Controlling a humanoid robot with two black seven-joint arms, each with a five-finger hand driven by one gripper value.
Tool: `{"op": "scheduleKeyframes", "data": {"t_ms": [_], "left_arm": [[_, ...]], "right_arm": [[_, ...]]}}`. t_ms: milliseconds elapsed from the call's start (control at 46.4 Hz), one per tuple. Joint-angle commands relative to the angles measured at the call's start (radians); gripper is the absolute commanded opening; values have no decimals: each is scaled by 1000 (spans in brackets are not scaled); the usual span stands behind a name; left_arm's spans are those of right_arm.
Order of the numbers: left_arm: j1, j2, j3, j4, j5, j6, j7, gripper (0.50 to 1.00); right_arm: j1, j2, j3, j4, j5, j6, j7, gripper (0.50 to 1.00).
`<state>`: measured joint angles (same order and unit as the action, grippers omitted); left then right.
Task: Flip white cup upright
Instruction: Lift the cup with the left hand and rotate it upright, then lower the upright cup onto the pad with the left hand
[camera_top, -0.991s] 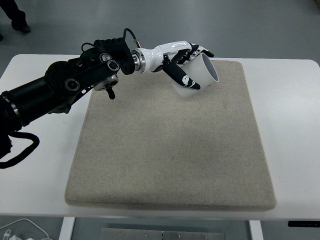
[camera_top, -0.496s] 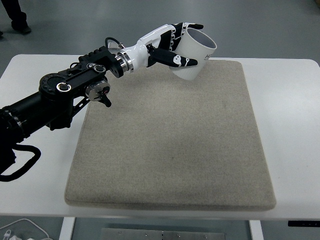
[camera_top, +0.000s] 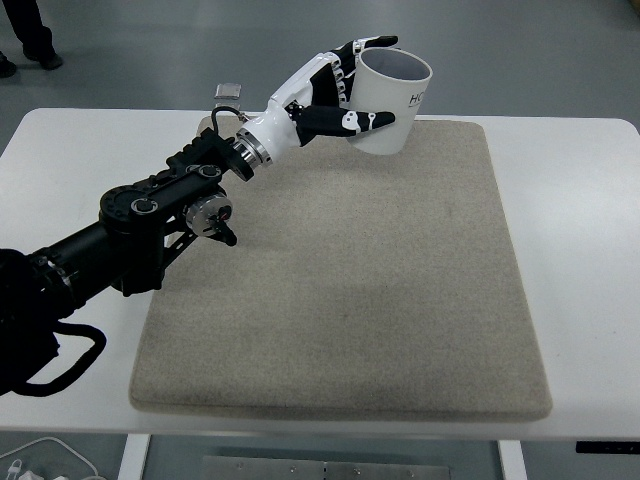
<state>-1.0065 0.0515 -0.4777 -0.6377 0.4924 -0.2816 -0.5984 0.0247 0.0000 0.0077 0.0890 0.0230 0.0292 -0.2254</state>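
From the top view, my left hand (camera_top: 345, 95) was wrapped around the white, smooth-sided cup (camera_top: 390, 100), thumb across its near side and the other fingers curled behind its far wall, pinching it firmly. The cup hung in the air above the far edge of the beige fabric mat (camera_top: 340, 300), not touching it, with its open mouth facing up and tipped only slightly toward the right. My black forearm (camera_top: 150, 215) reached in from the left across the mat's far-left corner. The mat lay on the white surface (camera_top: 580, 250), and my right hand was out of sight. A person's dark trouser leg and shoe (camera_top: 25, 35) stood on the floor beyond the surface's far-left corner. I judged the turning step to be nearly done, since the cup was close to upright. The next move called for levelling the wrist a little, lowering the cup until its base sat flat on the mat, then spreading my fingers without nudging it over.
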Motion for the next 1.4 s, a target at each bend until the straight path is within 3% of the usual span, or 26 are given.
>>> {"op": "scheduleKeyframes", "data": {"t_ms": [0,560,1379], "left_arm": [[20,-12,-21,6,0,-1,-3,500],[69,-52,-21,105,15,5,-12,500],[114,-52,37,118,83,78,-12,500]], "right_arm": [[0,0,0,0,0,0,0,928],[0,0,0,0,0,0,0,930],[0,0,0,0,0,0,0,930]]}}
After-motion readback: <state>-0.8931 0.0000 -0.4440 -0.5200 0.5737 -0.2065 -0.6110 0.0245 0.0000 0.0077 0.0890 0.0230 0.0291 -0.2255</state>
